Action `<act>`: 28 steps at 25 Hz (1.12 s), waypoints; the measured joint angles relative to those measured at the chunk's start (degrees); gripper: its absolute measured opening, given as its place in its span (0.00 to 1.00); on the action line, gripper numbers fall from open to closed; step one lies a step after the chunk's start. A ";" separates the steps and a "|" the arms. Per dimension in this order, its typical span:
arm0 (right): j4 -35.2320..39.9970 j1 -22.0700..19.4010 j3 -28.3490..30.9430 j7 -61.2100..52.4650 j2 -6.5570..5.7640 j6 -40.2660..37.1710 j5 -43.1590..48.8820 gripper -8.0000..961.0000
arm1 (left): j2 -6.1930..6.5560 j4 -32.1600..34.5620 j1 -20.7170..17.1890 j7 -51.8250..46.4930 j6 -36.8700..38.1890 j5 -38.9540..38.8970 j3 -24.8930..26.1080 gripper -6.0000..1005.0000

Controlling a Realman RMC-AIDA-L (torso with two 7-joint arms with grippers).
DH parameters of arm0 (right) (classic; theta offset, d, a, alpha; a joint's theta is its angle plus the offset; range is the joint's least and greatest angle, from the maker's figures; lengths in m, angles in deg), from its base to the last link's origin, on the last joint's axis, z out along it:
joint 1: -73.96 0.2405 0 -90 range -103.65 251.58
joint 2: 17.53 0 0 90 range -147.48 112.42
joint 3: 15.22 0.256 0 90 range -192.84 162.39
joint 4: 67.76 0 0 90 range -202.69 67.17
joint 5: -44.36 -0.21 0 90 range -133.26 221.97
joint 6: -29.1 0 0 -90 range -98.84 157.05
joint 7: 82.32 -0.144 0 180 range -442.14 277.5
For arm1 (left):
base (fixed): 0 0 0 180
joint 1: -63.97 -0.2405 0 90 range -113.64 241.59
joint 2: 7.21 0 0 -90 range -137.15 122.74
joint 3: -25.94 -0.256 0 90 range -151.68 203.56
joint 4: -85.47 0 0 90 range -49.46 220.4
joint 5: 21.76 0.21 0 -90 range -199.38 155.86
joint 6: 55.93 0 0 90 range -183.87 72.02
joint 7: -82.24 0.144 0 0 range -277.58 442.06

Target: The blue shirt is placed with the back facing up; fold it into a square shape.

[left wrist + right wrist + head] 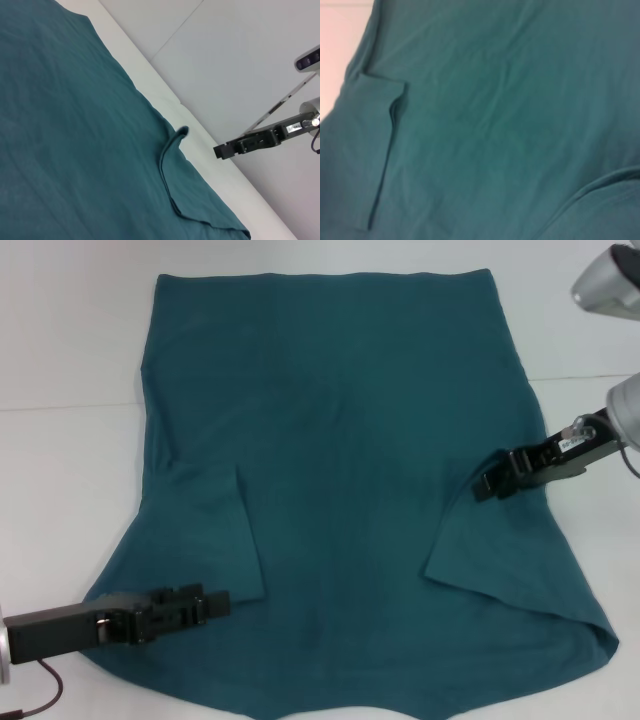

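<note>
1. A robot test bench in a lab-like room: a plain white table (70,470) fills the head view edge to edge.
2. Bare white wall (250,60) rises behind the bench's far edge.

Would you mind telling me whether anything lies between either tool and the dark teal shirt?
Nothing visible does. The left tool is over the large dark teal-blue fabric shirt at its near left sleeve, and the right tool is at the right sleeve's edge.
</note>
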 joint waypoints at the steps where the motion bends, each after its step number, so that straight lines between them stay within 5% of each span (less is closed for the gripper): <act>1: 0.07 -0.33 0.59 0.55 -0.23 -0.27 -0.59 0.29 | 0.00 0.00 0.00 0.00 0.00 0.00 0.00 0.69; 7: 0.51 -3.72 4.07 7.17 -2.03 -5.20 -9.31 0.37 | 0.08 0.03 0.17 -1.51 -0.01 0.00 0.34 0.69; 10: -0.58 -6.62 7.80 11.78 -3.11 -10.06 -17.19 0.57 | 0.58 0.52 0.03 -5.31 0.14 0.00 0.68 0.69; 15: -3.57 -11.92 10.45 14.20 -4.19 -14.84 -27.14 0.74 | 1.88 1.47 -0.42 -15.34 0.56 0.36 2.05 0.69; 20: -4.36 -14.32 10.74 14.56 -4.12 -15.59 -29.88 0.68 | 2.80 2.55 -1.76 -27.27 0.02 0.89 7.58 0.69; 28: -4.27 -14.10 10.15 15.49 -4.14 -15.47 -29.58 0.68 | 2.99 4.47 -4.94 -30.52 -2.75 2.89 10.49 0.69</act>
